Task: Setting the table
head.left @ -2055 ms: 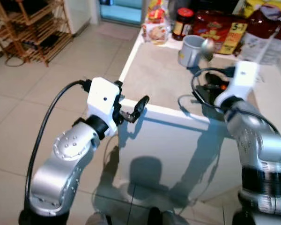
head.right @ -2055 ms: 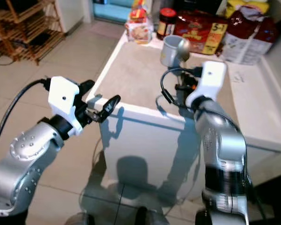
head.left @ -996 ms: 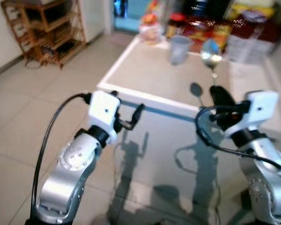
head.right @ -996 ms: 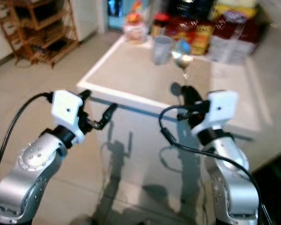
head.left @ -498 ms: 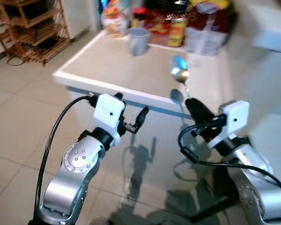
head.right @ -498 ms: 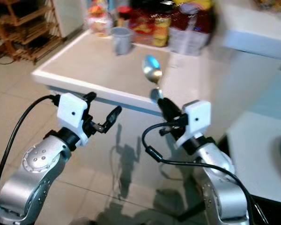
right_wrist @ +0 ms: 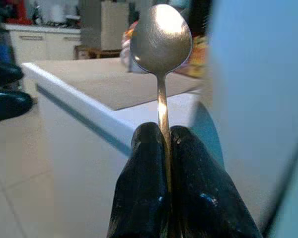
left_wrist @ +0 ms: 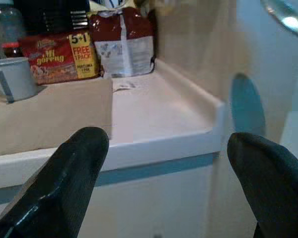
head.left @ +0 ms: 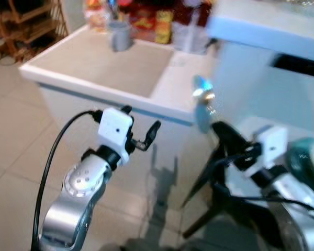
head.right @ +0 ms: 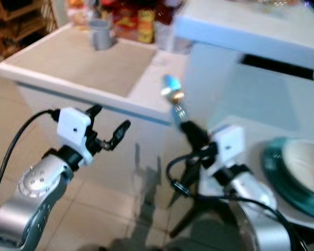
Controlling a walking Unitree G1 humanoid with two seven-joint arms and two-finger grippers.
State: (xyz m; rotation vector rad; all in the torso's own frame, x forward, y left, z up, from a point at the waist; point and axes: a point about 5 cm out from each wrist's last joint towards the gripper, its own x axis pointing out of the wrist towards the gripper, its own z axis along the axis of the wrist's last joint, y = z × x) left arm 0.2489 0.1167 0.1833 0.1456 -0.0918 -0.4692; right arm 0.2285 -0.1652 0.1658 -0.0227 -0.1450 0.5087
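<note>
A metal spoon stands upright with its bowl up, and my right gripper is shut on its handle. In the eye views the spoon is held in the air in front of a white cabinet, with the right gripper just below it. To its right a teal plate with a white dish on it lies on a low white table. My left gripper is open and empty, held out in front of the counter's edge.
A white counter with a beige top stands ahead on the left. At its back are a grey cup and food packets. A wooden rack stands far left. Tiled floor lies below.
The whole view has swung right: the counter has slid left, and the low table with the teal plate has come into sight. The spoon stays in the right gripper.
</note>
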